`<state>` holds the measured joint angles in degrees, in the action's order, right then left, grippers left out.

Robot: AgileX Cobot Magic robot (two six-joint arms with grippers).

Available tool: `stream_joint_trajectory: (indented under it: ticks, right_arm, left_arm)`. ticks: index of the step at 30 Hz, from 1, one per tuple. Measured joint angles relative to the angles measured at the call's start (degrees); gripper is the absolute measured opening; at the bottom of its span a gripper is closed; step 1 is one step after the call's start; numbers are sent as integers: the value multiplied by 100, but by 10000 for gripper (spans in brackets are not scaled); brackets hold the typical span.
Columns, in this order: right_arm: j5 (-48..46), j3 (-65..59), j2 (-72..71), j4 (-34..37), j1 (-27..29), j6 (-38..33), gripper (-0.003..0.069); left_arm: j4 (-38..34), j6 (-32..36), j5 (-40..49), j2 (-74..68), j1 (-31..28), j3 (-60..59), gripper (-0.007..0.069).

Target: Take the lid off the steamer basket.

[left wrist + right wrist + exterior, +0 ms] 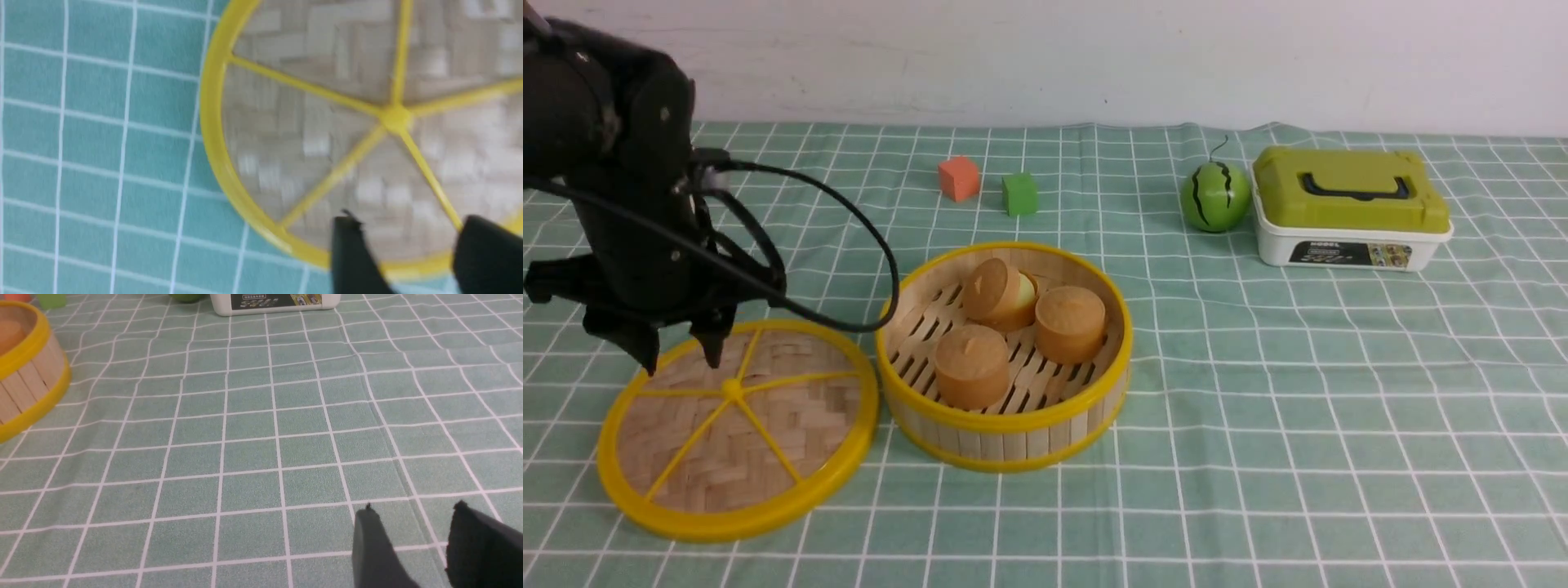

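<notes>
Your left gripper hangs open over the lid, which lies flat on the cloth just beside the uncovered steamer basket. Your right gripper is open and empty. The label on the white box is too small to read.

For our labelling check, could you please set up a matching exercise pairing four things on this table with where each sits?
Things: 1 lid; 2 steamer basket; 3 toy watermelon; 4 orange cube.
Places: A beside the green cube; B flat on the cloth, left of the basket; C around three brown cakes; D next to the white box.
Pairs: 1-B, 2-C, 3-D, 4-A.
</notes>
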<state>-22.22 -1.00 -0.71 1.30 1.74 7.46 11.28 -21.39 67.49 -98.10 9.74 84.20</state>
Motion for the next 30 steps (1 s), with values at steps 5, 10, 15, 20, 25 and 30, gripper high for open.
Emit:
stream_joint_trajectory:
  ticks: [5, 10, 15, 20, 25, 30]
  right_arm:
    - [0, 0, 0, 0, 0, 0, 241]
    - [0, 0, 0, 0, 0, 0, 241]
    - [0, 0, 0, 0, 0, 0, 241]
    - [0, 0, 0, 0, 0, 0, 241]
    - [0, 0, 0, 0, 0, 0, 241]
    - [0, 0, 0, 0, 0, 0, 241]
  left_arm:
    - [-837, 782, 194, 1050, 0, -172, -13]
    - [-1939, 1327, -300, 3011, 0, -1611, -13]
    - [-3369, 1966, -2064, 4940, 0, -3683, -13]
    - [-4843, 2815, -3415, 7122, 0, -5555, -13]
    - [-5081, 3035, -4051, 8325, 0, -6074, -13]
    - [-5119, 3037, -4158, 8764, 0, -6090, -13]
